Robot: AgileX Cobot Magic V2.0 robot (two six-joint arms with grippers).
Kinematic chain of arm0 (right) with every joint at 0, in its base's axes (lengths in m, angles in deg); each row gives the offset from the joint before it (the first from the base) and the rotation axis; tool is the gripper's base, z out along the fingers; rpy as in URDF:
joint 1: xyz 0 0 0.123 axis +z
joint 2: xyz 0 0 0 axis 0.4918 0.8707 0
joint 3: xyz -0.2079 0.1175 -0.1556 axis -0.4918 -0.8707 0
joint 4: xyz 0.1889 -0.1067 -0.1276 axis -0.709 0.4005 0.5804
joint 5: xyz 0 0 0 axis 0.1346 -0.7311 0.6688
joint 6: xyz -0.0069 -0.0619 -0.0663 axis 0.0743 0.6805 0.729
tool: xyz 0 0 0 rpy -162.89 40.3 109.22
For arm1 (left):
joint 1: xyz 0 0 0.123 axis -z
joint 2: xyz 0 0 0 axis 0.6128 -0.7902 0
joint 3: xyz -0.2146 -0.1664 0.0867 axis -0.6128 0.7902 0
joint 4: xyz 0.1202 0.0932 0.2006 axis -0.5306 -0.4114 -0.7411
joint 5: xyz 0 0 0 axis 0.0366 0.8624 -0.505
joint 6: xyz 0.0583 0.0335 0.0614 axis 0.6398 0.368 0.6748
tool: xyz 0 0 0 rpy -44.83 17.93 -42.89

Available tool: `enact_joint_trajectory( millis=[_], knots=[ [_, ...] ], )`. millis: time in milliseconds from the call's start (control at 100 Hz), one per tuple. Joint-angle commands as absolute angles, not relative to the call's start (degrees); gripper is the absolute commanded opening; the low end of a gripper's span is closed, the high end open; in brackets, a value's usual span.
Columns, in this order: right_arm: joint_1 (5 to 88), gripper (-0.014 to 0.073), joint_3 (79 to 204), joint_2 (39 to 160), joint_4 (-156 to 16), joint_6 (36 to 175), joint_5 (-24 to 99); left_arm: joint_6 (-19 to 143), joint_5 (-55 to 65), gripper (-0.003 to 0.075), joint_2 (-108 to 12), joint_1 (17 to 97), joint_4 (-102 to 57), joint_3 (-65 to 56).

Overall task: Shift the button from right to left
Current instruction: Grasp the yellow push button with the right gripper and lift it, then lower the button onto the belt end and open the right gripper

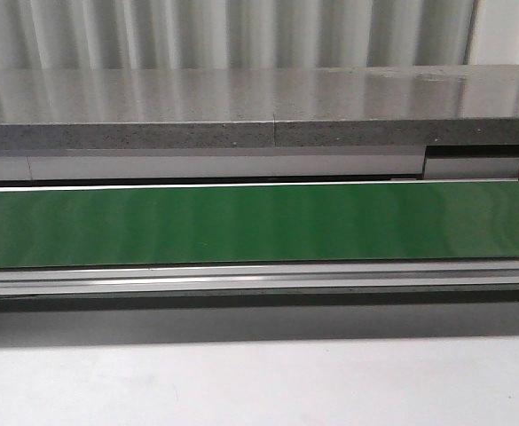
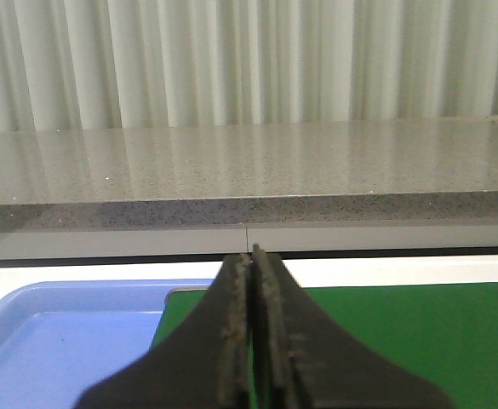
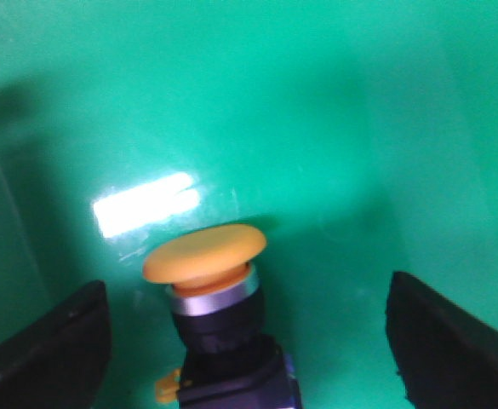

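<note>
The button (image 3: 210,285) lies on a green surface in the right wrist view, its yellow-orange mushroom cap above a silver ring, black collar and bluish block. My right gripper (image 3: 247,341) is open, one black finger on each side of the button and apart from it. In the left wrist view my left gripper (image 2: 253,281) is shut with nothing between its fingers, held over the green belt (image 2: 402,332). Neither gripper nor the button shows in the front view.
A blue tray (image 2: 53,341) sits beside the left gripper at the belt's end. The front view shows the green conveyor belt (image 1: 259,222) with metal rails, a grey stone counter (image 1: 259,111) behind it and a white tabletop (image 1: 259,382) in front.
</note>
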State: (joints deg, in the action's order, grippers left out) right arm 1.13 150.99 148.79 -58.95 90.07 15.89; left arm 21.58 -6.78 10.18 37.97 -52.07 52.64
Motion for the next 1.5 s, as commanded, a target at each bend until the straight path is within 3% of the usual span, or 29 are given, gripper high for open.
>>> enact_joint_trajectory(
  millis=[0,250,320,490,560,860,1040,1490],
  knots=[
    [0.65,0.0646,152.80,146.85,-59.47,91.22,18.03,21.31,-11.29,-0.0020,12.24,38.38,-51.78,54.06],
    [0.65,0.0609,152.80,150.37,-59.41,91.22,17.71,21.31,-11.29,-0.0020,12.24,38.38,-51.78,54.06],
    [0.57,0.0540,152.74,150.83,-59.41,91.22,17.67,21.31,-11.29,-0.0020,12.24,38.38,-51.78,54.06],
    [-0.01,0.0267,152.80,150.72,-59.67,91.17,17.48,21.31,-11.29,-0.0020,12.24,38.38,-51.78,54.06],
    [-0.68,0.0216,152.80,150.48,-60.71,91.12,17.26,21.31,-11.29,-0.0020,12.24,38.38,-51.78,54.06],
    [-2.07,0.0217,152.80,141.66,-64.50,91.12,15.96,21.31,-11.29,-0.0020,12.24,38.38,-51.78,54.06],
    [-0.37,0.0217,152.80,133.25,-65.69,91.12,9.27,21.31,-11.29,-0.0020,12.24,38.38,-51.78,54.06],
    [12.58,0.0217,152.73,130.85,-66.66,91.12,3.65,21.31,-11.29,-0.0020,12.24,38.38,-51.78,54.06]
  ],
)
